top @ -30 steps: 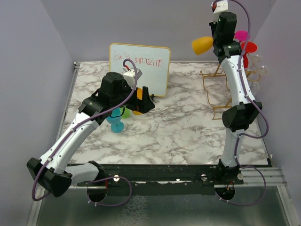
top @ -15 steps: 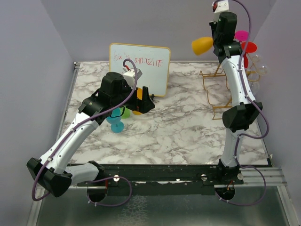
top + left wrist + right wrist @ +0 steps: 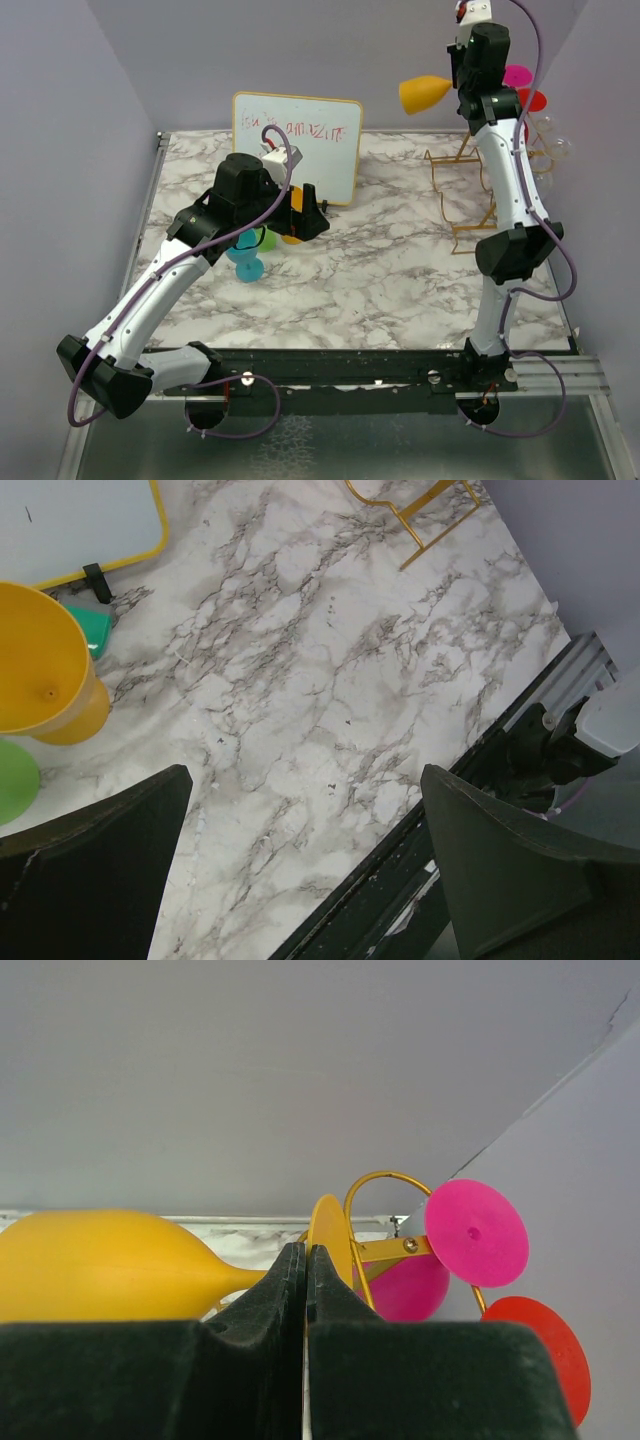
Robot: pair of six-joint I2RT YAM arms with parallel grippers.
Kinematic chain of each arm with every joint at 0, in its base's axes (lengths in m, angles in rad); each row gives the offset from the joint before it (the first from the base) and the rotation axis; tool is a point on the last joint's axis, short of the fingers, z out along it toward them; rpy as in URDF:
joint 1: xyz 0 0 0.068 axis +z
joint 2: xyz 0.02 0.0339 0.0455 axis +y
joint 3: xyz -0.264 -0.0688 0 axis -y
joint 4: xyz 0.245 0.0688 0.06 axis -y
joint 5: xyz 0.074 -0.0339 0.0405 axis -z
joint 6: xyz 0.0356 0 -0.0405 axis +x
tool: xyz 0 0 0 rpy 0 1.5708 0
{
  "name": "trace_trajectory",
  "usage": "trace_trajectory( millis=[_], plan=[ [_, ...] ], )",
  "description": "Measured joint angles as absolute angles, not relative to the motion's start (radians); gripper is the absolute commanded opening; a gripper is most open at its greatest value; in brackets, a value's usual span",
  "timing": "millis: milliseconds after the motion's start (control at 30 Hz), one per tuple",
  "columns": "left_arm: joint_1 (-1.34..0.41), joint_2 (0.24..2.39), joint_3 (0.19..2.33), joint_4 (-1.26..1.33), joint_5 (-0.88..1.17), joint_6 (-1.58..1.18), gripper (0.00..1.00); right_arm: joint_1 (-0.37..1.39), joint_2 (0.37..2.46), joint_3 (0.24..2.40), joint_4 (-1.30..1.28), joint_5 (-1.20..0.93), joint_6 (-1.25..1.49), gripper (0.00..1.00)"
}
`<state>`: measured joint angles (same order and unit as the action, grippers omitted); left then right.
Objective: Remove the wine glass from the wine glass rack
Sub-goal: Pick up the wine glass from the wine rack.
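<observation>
My right gripper (image 3: 463,88) (image 3: 306,1251) is held high at the back right and is shut on the stem of a yellow wine glass (image 3: 423,93) (image 3: 110,1265). The glass lies sideways, bowl to the left, with its foot disc (image 3: 330,1238) just past the fingertips, beside a curled loop of the gold wine glass rack (image 3: 452,190) (image 3: 372,1185). I cannot tell whether the foot touches that loop. My left gripper (image 3: 305,215) (image 3: 305,772) hangs open over the marble table, holding nothing.
A pink glass (image 3: 475,1232) (image 3: 517,75) and a red one (image 3: 535,1345) (image 3: 533,99) hang on the rack, with clear glasses (image 3: 555,150) further right. By the left gripper stand a yellow glass (image 3: 40,665), a green one (image 3: 15,780), a teal one (image 3: 245,262) and a whiteboard (image 3: 297,140).
My right gripper has lifted a little and carried the yellow wine glass slightly up and to the left. The left arm has not moved.
</observation>
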<state>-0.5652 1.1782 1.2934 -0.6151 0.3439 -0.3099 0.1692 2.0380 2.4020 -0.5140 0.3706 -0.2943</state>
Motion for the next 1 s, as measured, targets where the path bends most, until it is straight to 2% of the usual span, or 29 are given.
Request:
trace_trajectory(
  millis=[1000],
  plan=[
    [-0.565, 1.189, 1.294, -0.583, 0.319, -0.337, 0.99, 0.178, 1.906, 2.403, -0.619, 0.209, -0.131, 0.0]
  ],
)
